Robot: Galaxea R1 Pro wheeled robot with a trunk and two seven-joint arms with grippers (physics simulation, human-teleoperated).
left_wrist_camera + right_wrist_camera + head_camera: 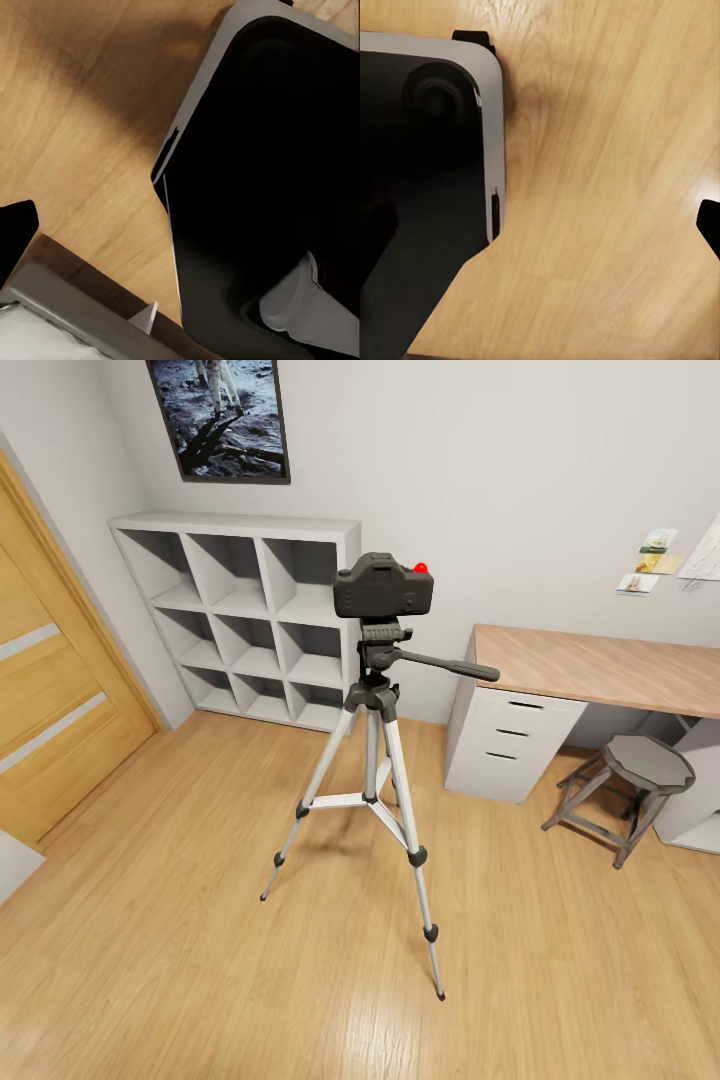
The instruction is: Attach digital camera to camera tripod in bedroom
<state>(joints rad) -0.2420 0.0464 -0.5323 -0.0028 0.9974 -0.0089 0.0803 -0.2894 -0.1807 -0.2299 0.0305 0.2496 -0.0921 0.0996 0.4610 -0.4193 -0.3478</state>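
A: In the middle of the bedroom's plank floor (200, 980), from the head view, the camera tripod (375, 780) stands upright on three spread silver legs. The digital camera (384, 586) sits on top of its head, red button up, and the pan handle (445, 664) sticks out toward the desk (600, 665).

B: How much room around it?

A: Open floor in front and toward the oak door (45, 690). Behind it are the grey cube shelves (245, 620) against the wall, apart from the rear leg. The white drawer unit (510, 745) and a stool (640, 780) stand off to one side – near, not touching.

B: And the left wrist view?

A: A dark, grey-edged body of the robot (255, 187) over wood floor, and the edge of a bed frame with white mattress (52, 319) in one corner. A black tip (15, 232) pokes in at the frame's edge; whether that gripper is spread or closed, I cannot tell.

B: Right wrist?

A: Much the same – the dark grey-rimmed robot body (427, 150) beside bare planks, and a black sliver (710, 221) at the picture's border. The fingers' spread cannot be told, and nothing is seen held.
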